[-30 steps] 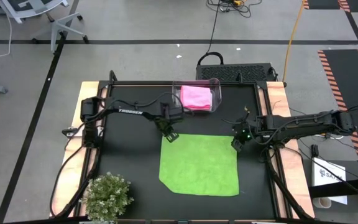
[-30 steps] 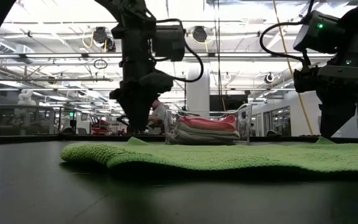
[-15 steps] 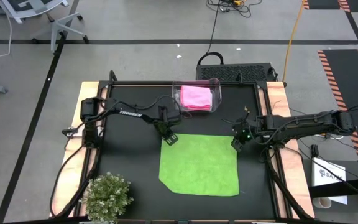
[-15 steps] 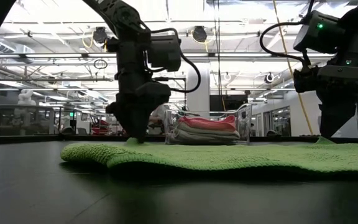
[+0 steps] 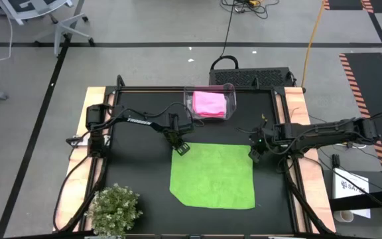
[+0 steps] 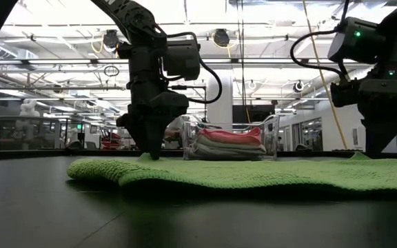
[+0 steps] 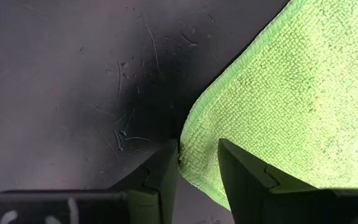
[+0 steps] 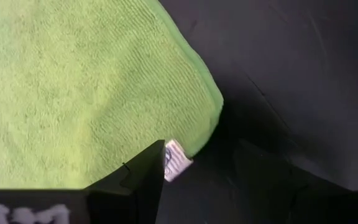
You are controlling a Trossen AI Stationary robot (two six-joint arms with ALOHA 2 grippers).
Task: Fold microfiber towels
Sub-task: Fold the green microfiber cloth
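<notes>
From above, my arm reads TROSSEN, a clear bin (image 5: 210, 104) holds folded pink towel (image 5: 209, 103), and the lime green towel (image 5: 213, 175) lies flat mid-bench (image 5: 138, 166); wrist views show my left pincer (image 7: 197, 163) narrowly straddling its corner, my right pincer (image 8: 199, 160) wide beside another, a white tag (image 8: 176, 160) there.

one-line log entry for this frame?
green towel flat on table | left gripper open around far-left corner | right gripper open around far-right corner

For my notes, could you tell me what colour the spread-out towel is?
Lime green; the towel shows best in the high view.
</notes>
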